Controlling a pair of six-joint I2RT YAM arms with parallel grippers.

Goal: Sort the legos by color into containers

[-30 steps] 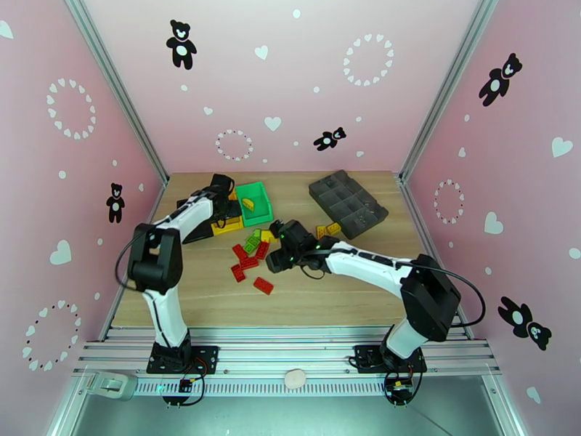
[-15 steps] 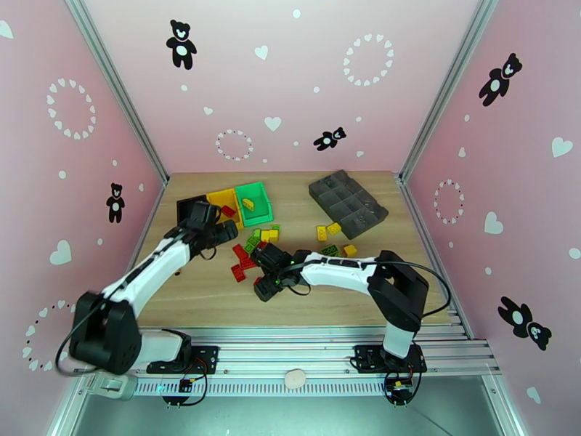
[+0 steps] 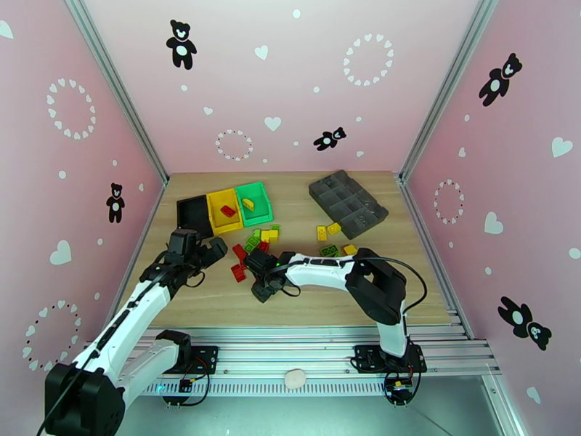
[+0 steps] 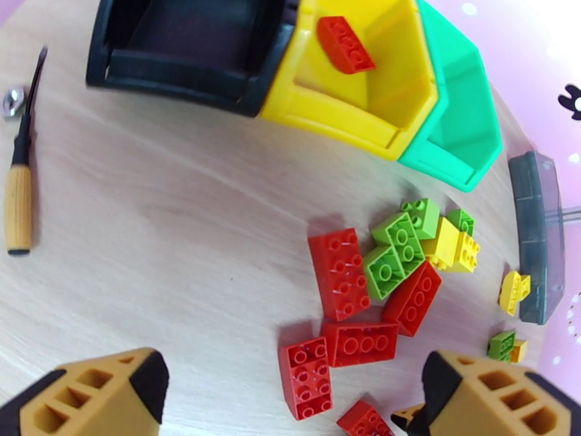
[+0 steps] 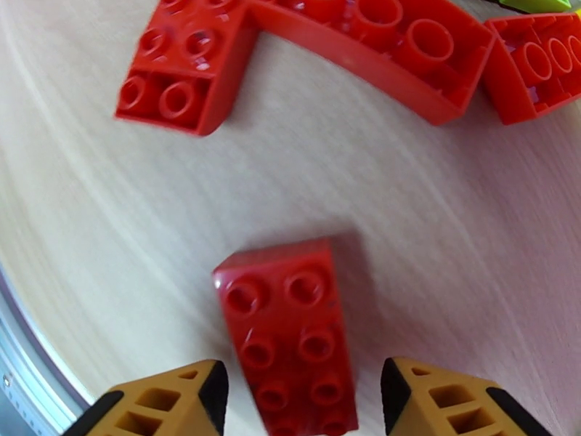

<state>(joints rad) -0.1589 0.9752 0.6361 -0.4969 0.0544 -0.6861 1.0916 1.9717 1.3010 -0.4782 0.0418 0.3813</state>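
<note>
Three containers stand in a row at the back left: black (image 3: 193, 210), yellow (image 3: 224, 210) and green (image 3: 254, 203). A red lego (image 4: 346, 43) lies in the yellow bin (image 4: 348, 103), and a yellow lego (image 3: 248, 204) lies in the green one. Red, green and yellow legos (image 3: 254, 245) are piled mid-table. My left gripper (image 3: 200, 252) hovers open and empty left of the pile (image 4: 385, 263). My right gripper (image 3: 263, 281) is down over a lone red brick (image 5: 290, 336), its fingers (image 5: 160, 408) on either side with gaps, not touching.
A dark grey divided tray (image 3: 347, 203) sits at the back right, with a few yellow and green bricks (image 3: 330, 237) in front of it. A wooden-handled tool (image 4: 18, 198) and a metal nut (image 4: 11, 102) lie left of the black bin (image 4: 189, 38).
My left arm has pulled back from the bins toward the near left, opening wide; the red brick stays in the yellow bin. My right gripper moved left and down onto the lone red brick, jaws narrowing.
</note>
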